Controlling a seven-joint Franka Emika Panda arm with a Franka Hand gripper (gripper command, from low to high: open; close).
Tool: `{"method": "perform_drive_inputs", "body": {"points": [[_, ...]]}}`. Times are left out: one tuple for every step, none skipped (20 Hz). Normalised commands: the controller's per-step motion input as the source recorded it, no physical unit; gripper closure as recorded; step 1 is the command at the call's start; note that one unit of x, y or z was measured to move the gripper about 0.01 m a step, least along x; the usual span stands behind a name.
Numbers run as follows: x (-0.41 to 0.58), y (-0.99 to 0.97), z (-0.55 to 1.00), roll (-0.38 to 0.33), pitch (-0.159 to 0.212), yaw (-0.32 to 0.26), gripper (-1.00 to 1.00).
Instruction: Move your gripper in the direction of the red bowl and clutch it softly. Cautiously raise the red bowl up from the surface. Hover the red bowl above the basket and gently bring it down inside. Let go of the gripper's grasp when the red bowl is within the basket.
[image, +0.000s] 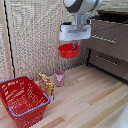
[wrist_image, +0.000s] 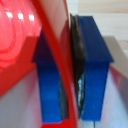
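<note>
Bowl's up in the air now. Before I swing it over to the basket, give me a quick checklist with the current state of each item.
1. Grip on the red bowl: ok, the gripper has its jaws shut on the rim; the wrist view shows a blue finger on each side of it.
2. Bowl clear of the floor: ok, it hangs well above.
3. Bowl level: cannot tell exactly.
4. Basket open: ok, no cover over it.
5. Bowl over the basket: not ok, the basket sits lower, toward the exterior view's left.
6. Path obstacles: the pink cup and a snack box stand below; stay high.
</note>
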Motion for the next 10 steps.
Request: {"method": "perform_drive_inputs", "body": {"points": [[0.283, 0.87, 0.23, 0.0, -0.054, 0.0, 1.0], [0.28, 0.87, 0.23, 0.0, -0.055, 0.0, 1.0], [0.28, 0.87, 0.22, 0.0, -0.056, 0.0, 1.0], [0.274, 0.87, 0.22, 0.0, -0.05, 0.0, 1.0], [0.277, 0.86, 0.22, 0.0, -0.045, 0.0, 1.0], [0.28, 0.86, 0.22, 0.0, -0.047, 0.0, 1.0], [0.277, 0.87, 0.2, 0.0, -0.054, 0.0, 1.0], [0.277, 0.87, 0.18, 0.0, -0.062, 0.0, 1.0], [0.271, 0.88, 0.15, -0.004, -0.07, 0.0, 1.0], [0.26, 0.89, 0.13, -0.009, -0.074, 0.0, 1.0]]}}
